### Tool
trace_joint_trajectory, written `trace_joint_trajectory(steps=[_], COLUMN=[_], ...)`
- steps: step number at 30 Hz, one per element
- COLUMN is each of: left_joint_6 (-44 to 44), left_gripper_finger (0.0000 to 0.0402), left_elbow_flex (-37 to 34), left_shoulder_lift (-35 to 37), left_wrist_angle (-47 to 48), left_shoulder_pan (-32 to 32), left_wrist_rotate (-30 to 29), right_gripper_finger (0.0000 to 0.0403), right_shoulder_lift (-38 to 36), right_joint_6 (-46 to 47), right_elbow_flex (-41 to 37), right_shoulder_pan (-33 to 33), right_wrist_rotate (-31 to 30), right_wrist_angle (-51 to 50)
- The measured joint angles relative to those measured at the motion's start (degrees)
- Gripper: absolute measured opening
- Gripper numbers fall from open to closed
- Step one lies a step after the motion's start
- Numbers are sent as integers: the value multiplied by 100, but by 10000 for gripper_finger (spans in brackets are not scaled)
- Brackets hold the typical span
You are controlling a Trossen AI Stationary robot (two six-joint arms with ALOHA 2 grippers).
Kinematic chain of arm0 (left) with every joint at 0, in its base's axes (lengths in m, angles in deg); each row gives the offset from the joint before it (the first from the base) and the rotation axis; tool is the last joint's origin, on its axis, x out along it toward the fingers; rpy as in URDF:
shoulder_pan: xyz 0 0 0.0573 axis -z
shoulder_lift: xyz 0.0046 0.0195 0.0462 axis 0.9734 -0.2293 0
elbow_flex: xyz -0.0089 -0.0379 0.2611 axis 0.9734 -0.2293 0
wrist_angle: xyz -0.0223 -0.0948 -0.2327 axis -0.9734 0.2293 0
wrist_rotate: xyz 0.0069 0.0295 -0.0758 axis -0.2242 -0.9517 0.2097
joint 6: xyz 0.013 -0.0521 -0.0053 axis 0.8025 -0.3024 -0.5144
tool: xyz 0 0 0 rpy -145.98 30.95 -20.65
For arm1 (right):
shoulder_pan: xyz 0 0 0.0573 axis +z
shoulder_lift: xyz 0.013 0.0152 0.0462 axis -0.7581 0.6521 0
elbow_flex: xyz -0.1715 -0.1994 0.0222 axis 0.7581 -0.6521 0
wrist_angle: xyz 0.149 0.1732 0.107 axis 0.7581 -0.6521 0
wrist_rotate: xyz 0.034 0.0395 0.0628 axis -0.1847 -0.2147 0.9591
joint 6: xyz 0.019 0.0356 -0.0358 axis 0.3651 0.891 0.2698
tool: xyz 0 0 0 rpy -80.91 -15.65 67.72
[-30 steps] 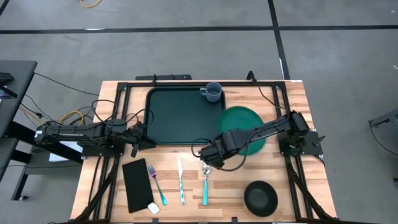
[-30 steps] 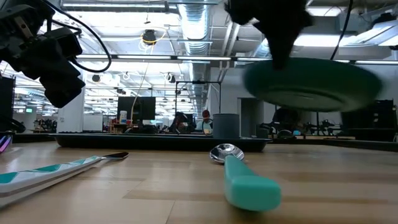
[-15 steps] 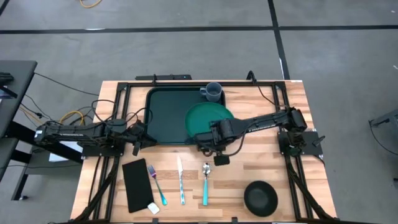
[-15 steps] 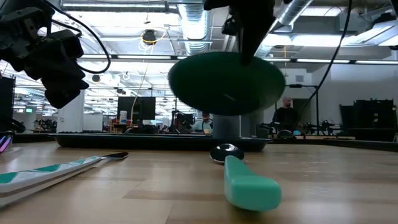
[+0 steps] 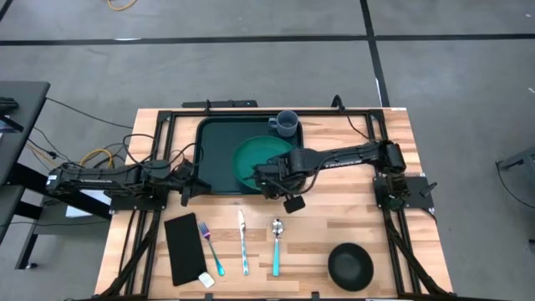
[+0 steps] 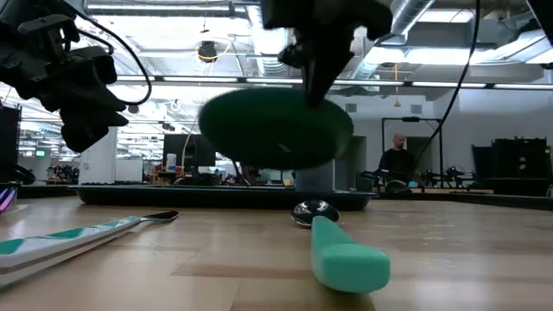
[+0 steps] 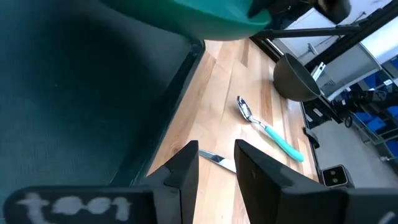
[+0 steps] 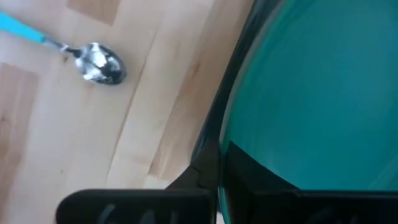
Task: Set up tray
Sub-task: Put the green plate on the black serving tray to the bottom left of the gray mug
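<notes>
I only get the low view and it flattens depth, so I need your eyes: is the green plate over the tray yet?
Observer: Yes. From above, the green plate sits over the tray, toward its right half.
Operator: Which arm carries it?
Observer: The right gripper, shut on the plate's near edge.
Operator: And the left gripper?
Observer: The left gripper waits at the tray's left front corner, holding nothing.
Operator: Anything else on the tray?
Observer: A grey mug at its far right corner.
</notes>
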Motion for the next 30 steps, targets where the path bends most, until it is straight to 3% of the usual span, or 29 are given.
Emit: trace_joint_trajectory(steps=[12, 30], left_joint_6=[-54, -92], left_gripper_finger=[92, 92], left_elbow_flex=[0, 2], left_shoulder_lift=[5, -8], left_wrist_angle=[3, 55], left_shoulder_pan=[0, 0], left_wrist_rotate=[2, 7], right_gripper_finger=[0, 34], right_shoulder_lift=[806, 913], right_joint_6=[227, 969], right_elbow_flex=[21, -1], right_shoulder_pan=[-234, -522], right_wrist_rotate=[121, 452], right_wrist_angle=[287, 289])
